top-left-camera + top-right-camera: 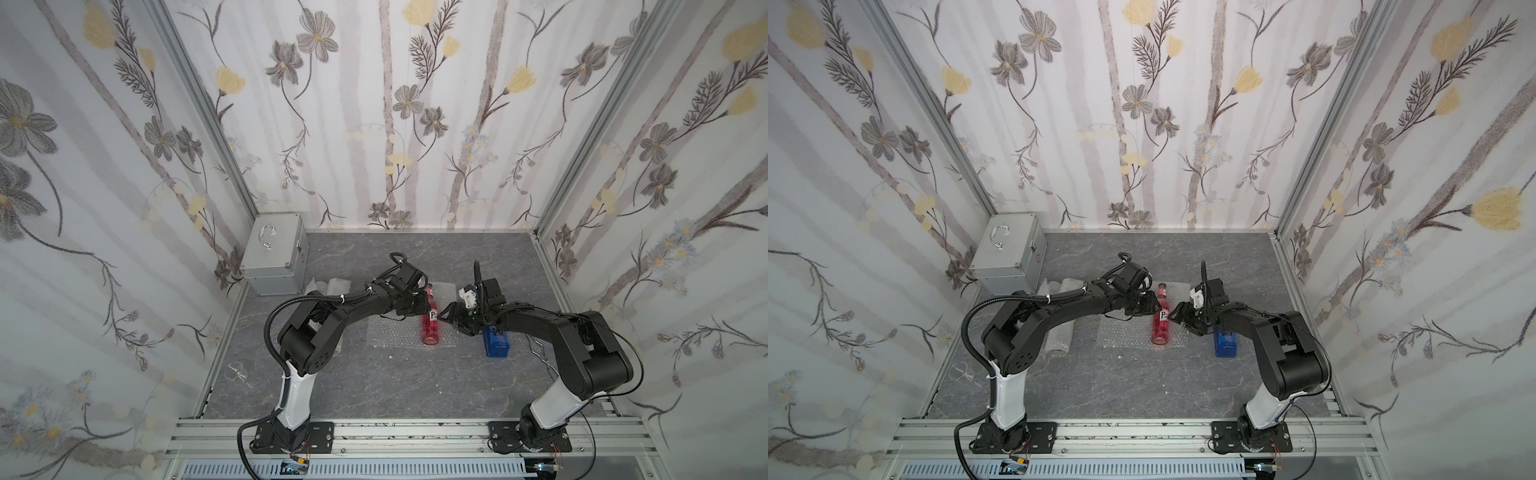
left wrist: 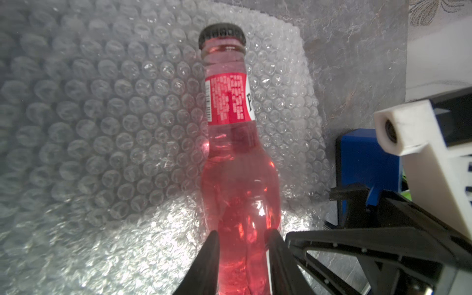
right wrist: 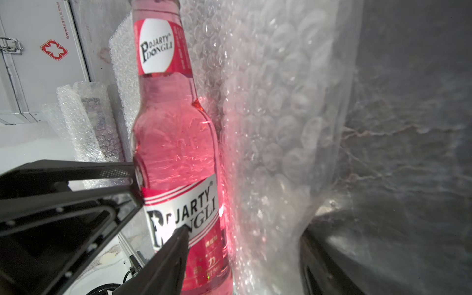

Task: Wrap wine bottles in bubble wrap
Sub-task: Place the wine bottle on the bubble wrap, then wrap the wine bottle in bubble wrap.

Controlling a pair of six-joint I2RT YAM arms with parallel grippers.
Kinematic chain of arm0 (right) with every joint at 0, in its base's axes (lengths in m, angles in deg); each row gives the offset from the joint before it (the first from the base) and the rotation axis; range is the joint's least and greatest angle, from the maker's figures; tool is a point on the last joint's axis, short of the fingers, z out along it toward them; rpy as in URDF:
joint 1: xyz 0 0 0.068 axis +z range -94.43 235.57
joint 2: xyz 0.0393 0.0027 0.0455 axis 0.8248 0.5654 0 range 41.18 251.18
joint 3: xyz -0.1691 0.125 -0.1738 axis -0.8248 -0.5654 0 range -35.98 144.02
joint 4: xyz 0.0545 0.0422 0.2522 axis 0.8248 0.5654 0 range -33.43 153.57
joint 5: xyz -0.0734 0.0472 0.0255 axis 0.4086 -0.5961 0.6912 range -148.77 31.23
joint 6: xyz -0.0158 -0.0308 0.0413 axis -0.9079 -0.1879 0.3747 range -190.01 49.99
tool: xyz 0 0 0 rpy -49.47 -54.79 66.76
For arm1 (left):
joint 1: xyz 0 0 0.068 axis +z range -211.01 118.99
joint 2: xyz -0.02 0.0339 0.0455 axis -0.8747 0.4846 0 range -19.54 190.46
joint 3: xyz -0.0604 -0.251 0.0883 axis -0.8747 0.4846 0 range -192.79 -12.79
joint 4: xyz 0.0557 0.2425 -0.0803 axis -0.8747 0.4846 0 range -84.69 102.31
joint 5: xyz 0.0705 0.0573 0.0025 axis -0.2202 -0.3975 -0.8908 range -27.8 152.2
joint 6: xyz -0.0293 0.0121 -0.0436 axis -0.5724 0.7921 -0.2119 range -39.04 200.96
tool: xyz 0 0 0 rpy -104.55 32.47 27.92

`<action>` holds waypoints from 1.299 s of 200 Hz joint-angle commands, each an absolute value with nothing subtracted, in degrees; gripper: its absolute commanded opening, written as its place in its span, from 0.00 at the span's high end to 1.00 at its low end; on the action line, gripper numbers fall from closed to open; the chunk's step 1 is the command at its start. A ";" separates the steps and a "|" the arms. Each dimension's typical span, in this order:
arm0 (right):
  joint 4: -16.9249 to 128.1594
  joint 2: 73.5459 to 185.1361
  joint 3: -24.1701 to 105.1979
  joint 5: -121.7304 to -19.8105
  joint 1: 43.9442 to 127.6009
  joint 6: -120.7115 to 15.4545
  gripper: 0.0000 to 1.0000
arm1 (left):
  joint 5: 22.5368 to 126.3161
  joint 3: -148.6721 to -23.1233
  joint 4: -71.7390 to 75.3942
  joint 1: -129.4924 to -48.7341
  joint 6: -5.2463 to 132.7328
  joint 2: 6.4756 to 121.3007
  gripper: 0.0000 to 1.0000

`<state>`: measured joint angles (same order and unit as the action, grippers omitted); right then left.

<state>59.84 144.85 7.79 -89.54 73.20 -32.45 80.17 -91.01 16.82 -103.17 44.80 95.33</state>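
Note:
A red-pink wine bottle (image 1: pixel 431 328) (image 1: pixel 1160 328) lies on a bubble wrap sheet (image 1: pixel 395 332) (image 1: pixel 1125 334) mid-table, dark cap pointing to the back wall. My left gripper (image 1: pixel 426 305) (image 2: pixel 244 242) comes from the left and is part open against the left side of the bottle's body. My right gripper (image 1: pixel 446 313) (image 3: pixel 242 235) stands open at the bottle's right side. One of its fingers crosses the bottle (image 3: pixel 173 143) label, the other is behind the raised edge of the bubble wrap (image 3: pixel 275 102).
A silver metal case (image 1: pixel 274 257) stands at the back left. Rolled bubble-wrap bundles (image 1: pixel 1059 328) lie beside it under the left arm; one shows something purplish inside. A blue tape dispenser (image 1: pixel 497 343) sits right of the sheet. A clear glass item (image 1: pixel 237 370) lies front left.

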 commanded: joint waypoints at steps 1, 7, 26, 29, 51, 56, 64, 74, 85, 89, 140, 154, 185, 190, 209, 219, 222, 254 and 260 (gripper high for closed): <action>59.60 144.39 7.87 -92.52 73.32 -30.91 0.33 | 77.07 -90.24 20.58 -102.94 45.89 95.77 0.69; 59.25 144.20 8.04 -93.13 73.28 -30.74 0.33 | 76.97 -90.09 20.53 -102.94 45.98 95.77 0.70; 57.77 143.52 8.06 -94.97 73.32 -30.03 0.34 | 76.75 -89.84 20.43 -102.85 46.27 95.81 0.71; 57.53 143.42 8.06 -95.21 73.32 -29.98 0.34 | 76.74 -89.85 20.42 -102.85 46.26 95.85 0.71; 55.98 143.13 7.79 -97.18 73.32 -29.12 0.34 | 76.62 -89.70 20.34 -102.77 46.33 96.02 0.72; 55.60 143.09 7.73 -97.60 73.32 -29.07 0.33 | 76.61 -89.61 20.22 -102.68 46.27 95.94 0.72; 55.03 142.87 7.55 -98.14 73.32 -28.76 0.34 | 76.51 -89.47 20.18 -102.67 46.33 95.90 0.72; 54.35 142.32 7.36 -98.65 73.32 -28.56 0.34 | 76.48 -89.30 20.21 -102.56 46.32 95.94 0.72; 53.32 141.72 7.18 -99.07 73.32 -28.06 0.34 | 76.44 -89.03 20.03 -102.59 46.42 95.89 0.72; 52.85 141.66 7.18 -99.33 73.27 -27.81 0.34 | 76.43 -88.93 20.01 -102.58 46.40 95.86 0.72; 50.99 141.35 7.18 -100.37 73.32 -26.77 0.34 | 76.34 -88.47 19.44 -102.60 46.42 95.68 0.72; 50.84 141.68 5.33 -99.92 73.32 -26.47 0.36 | 76.52 -88.42 19.45 -102.59 46.20 95.68 0.73; 51.12 142.56 4.95 -98.78 73.32 -26.51 0.56 | 76.42 -88.22 19.39 -102.59 46.31 95.08 0.73; 51.16 142.50 4.95 -98.67 73.31 -26.42 0.61 | 76.39 -88.20 19.38 -102.59 46.33 94.77 0.73; 51.86 142.13 4.89 -98.25 73.31 -26.51 0.76 | 76.34 -88.24 19.61 -102.50 46.67 93.59 0.73; 52.55 141.56 4.89 -97.78 73.32 -26.68 0.78 | 76.11 -88.46 19.84 -102.38 47.00 92.94 0.72; 52.78 141.40 4.96 -97.53 73.30 -26.76 0.78 | 76.01 -88.51 19.97 -102.41 47.10 92.69 0.72; 56.73 139.48 6.23 -95.24 73.57 -28.34 0.86 | 75.86 -88.73 20.47 -101.88 48.77 90.20 0.64; 57.14 139.27 6.30 -95.11 73.80 -28.51 0.88 | 75.99 -88.71 20.45 -101.88 49.39 89.64 0.61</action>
